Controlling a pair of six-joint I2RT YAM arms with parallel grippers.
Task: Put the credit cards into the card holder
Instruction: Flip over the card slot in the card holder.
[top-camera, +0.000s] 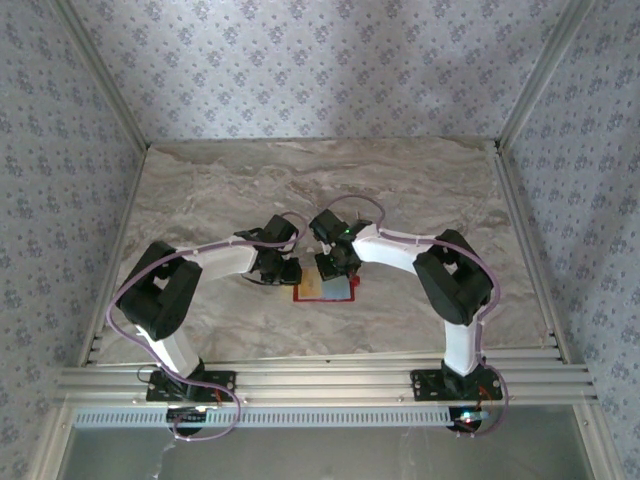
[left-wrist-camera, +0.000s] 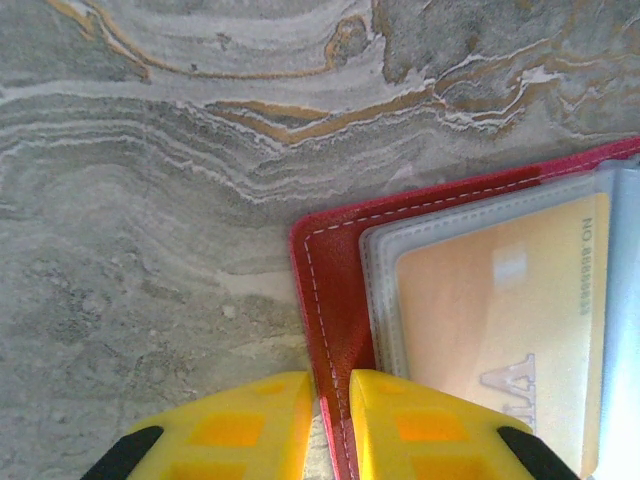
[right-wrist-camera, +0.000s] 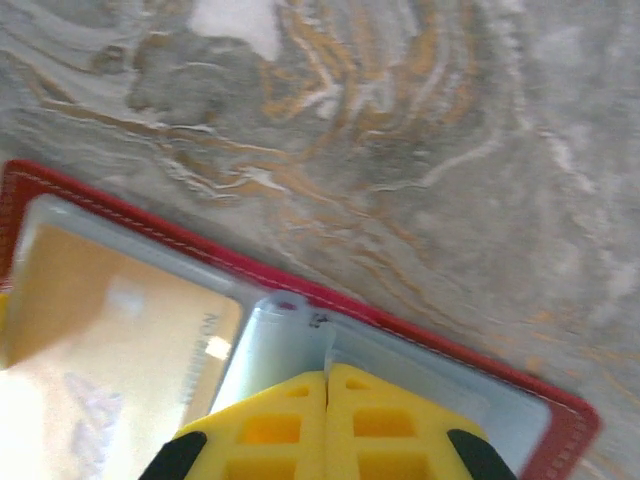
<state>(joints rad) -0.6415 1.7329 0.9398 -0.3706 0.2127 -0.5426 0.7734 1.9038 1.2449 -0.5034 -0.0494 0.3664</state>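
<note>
Left wrist: left fingers (left-wrist-camera: 250, 430) pinch the card holder (left-wrist-camera: 335, 300); right fingers (right-wrist-camera: 385, 420) pressed together.

arms (top-camera: 215, 262) white and black | cables (top-camera: 115, 300) lilac | tool fingers (left-wrist-camera: 250, 430) yellow — black corners

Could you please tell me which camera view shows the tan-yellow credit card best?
The left wrist view: the tan-yellow card lies large and sharp under a clear sleeve of the open card holder, its print visible. The right wrist view shows part of it, blurred. The top external view shows a tiny yellowish patch.
</note>
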